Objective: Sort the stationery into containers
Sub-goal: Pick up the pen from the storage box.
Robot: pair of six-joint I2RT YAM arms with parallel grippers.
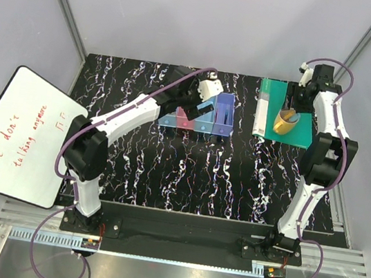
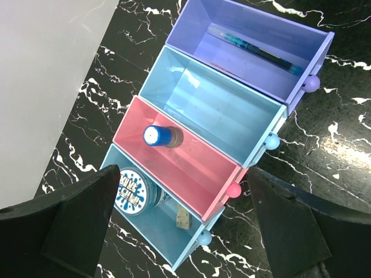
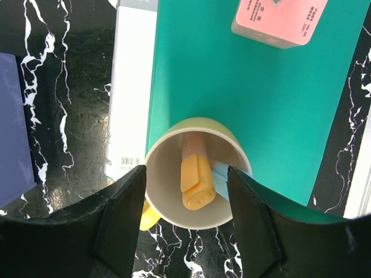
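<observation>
Right claw point(image 3: 185, 191) sits closest, spread wide and empty either side of yellow mug point(image 3: 165, 165) on green book point(image 3: 232, 75), I judge to come down on orange-yellow stick point(image 3: 194, 174) standing inside it; mug walls force a top-down pick. Left claw point(image 2: 182, 197) hangs released, holding nothing, over the bins on the bench point(image 2: 336, 145): blue disc point(image 2: 132, 190) lies in light blue bin point(image 2: 152, 229), blue cylinder point(image 2: 159, 136) in pink bin point(image 2: 197, 168), blue bin point(image 2: 220, 104) bare, pen point(image 2: 255, 51) in purple bin point(image 2: 232, 63). Stick not yet sorted
</observation>
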